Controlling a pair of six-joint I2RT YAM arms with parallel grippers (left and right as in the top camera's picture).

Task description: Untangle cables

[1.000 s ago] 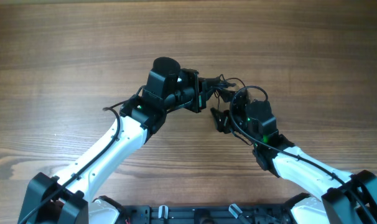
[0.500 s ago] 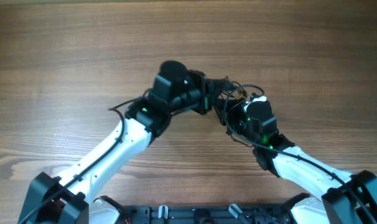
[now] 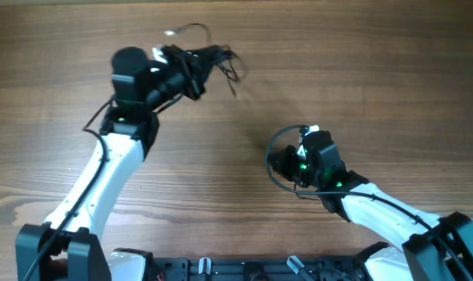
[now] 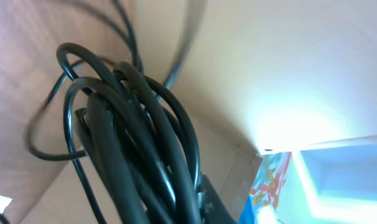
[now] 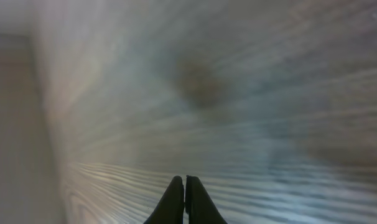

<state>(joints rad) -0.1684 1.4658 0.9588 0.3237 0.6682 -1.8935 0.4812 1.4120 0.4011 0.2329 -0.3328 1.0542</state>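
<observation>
The cables [image 3: 222,61] are a bunch of thin black loops raised over the far left of the table, and my left gripper [image 3: 202,62] is shut on them. A loose strand with a small plug [image 3: 174,33] trails out blurred behind the bunch. In the left wrist view the black cable coils [image 4: 132,124] fill the frame, pinched at the bottom between the jaws. My right gripper [image 3: 280,164] sits low over the table, right of centre and well apart from the bunch. In the right wrist view its fingers [image 5: 185,182] are pressed together with nothing between them.
The wooden table [image 3: 361,70] stretches around both arms. A thicker black arm cable [image 3: 271,156] loops beside the right wrist. The arm bases and a black rail [image 3: 244,269] run along the near edge.
My left arm swung up and to the far left, carrying the cable bunch away from the right gripper. The right gripper went from open to shut and pulled back slightly, with nothing in it.
</observation>
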